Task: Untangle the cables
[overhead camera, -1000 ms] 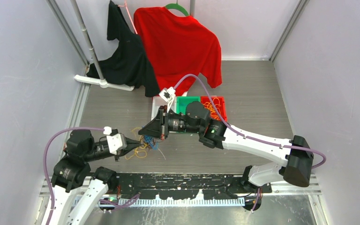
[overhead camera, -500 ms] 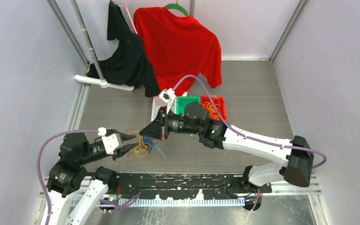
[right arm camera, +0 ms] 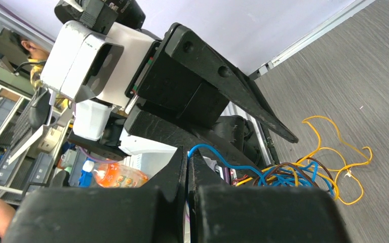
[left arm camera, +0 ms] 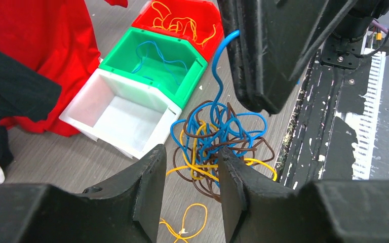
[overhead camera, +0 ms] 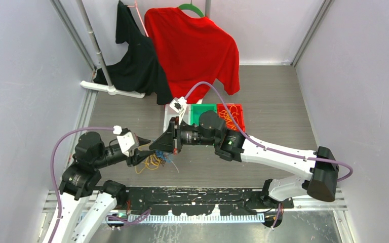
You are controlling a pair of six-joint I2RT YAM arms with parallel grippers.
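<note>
**Blue cable pinched by the right claw above the knot**

The cables (left arm camera: 218,136) lie in one loose knot of blue, orange-yellow and dark brown loops on the grey worktop (overhead camera: 273,101), just on the near side of a row of three bins and below the right claw's fingers.

The right claw (right arm camera: 187,152) is closed, its fingers pressed together on the blue cable (left arm camera: 222,61). In the left wrist view this cable climbs steeply from the knot to the claw, its long axis close to upright. Its lower end disappears into the tangle.

The left claw (left arm camera: 190,152) stands with its fingers parted and nothing clamped between them. It points at the knot from the left, tips close to the right claw's tip. Whether a finger touches a strand cannot be told.

A slack orange-yellow loop (left arm camera: 187,223) trails out of the knot across the worktop toward the near edge, lying flat.

The red bin (left arm camera: 147,20) holds orange strands (left arm camera: 182,23), the green bin (left arm camera: 182,83) beside it holds a blue strand (left arm camera: 152,55), and the white bin (left arm camera: 131,86) sits at the left end of the row.

Behind them hang a red shirt (overhead camera: 192,45) and a black garment (overhead camera: 137,61).
</note>
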